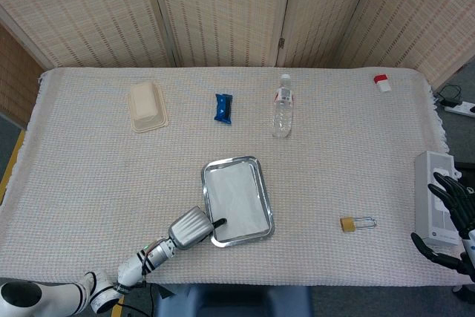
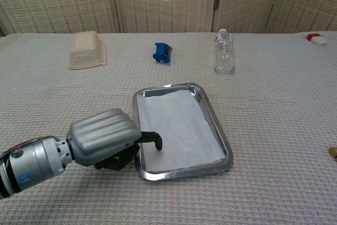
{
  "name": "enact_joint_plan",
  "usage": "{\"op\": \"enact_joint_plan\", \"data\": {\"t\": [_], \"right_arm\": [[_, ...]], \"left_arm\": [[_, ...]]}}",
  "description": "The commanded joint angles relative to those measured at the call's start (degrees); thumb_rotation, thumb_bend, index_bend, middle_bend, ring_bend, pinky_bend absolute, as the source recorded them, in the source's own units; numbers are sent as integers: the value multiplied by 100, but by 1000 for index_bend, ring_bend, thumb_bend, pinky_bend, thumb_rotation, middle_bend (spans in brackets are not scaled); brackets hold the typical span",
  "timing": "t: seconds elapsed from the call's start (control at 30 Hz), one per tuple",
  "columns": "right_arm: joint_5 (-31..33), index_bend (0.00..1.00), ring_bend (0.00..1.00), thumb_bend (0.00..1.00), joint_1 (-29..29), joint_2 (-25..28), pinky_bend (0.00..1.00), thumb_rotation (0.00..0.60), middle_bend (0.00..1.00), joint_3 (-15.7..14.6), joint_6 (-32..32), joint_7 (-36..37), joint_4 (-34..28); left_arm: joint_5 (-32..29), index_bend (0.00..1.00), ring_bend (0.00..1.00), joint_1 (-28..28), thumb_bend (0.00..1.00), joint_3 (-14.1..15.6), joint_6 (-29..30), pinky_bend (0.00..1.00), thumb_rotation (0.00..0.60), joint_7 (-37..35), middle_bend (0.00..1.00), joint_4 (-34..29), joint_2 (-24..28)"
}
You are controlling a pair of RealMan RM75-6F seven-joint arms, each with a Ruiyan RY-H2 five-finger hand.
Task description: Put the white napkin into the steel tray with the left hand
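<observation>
One steel tray (image 2: pixel 224 143) on the bench (image 2: pixel 274 98), one white napkin (image 2: pixel 176 127) lying flat inside it, covering most of the tray floor; left hand (image 2: pixel 105 138) sits at the tray's near-left corner, one dark finger poking over the rim onto the napkin, the other fingers curled under the palm, holding nothing; right hand (image 1: pixel 453 217) at the bench's right edge in the head view, fingers spread, empty, beside one white box (image 1: pixel 430 198). Also on the bench: one clear water bottle (image 2: pixel 224 51) lying beyond the tray, red label, text not readable; one blue packet (image 2: pixel 161 52); one beige lidded container (image 2: pixel 87 49) far left; one brass padlock (image 1: pixel 356 223); one small red-and-white item (image 2: pixel 317 38) far right. All well apart from the tray.
</observation>
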Motion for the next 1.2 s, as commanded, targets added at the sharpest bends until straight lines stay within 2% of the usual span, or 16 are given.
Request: {"op": "enact_joint_plan", "data": {"t": [0.03, 0.83, 1.2], "right_arm": [[27, 0, 0, 397, 22, 12, 0, 600, 0, -5, -58, 54, -2], [70, 0, 0, 397, -9, -22, 0, 600, 0, 48, -34, -76, -33], [17, 0, 0, 398, -6, -48, 0, 600, 0, 40, -58, -186, -56]], "left_arm": [[28, 343, 1000, -50, 890, -37, 31, 1000, 600, -89, 1000, 135, -57], [-8, 306, 1000, -33, 890, -11, 178, 1000, 600, -461, 1000, 697, -169], [181, 299, 1000, 114, 861, 16, 774, 1000, 600, -347, 1000, 244, 161]]}}
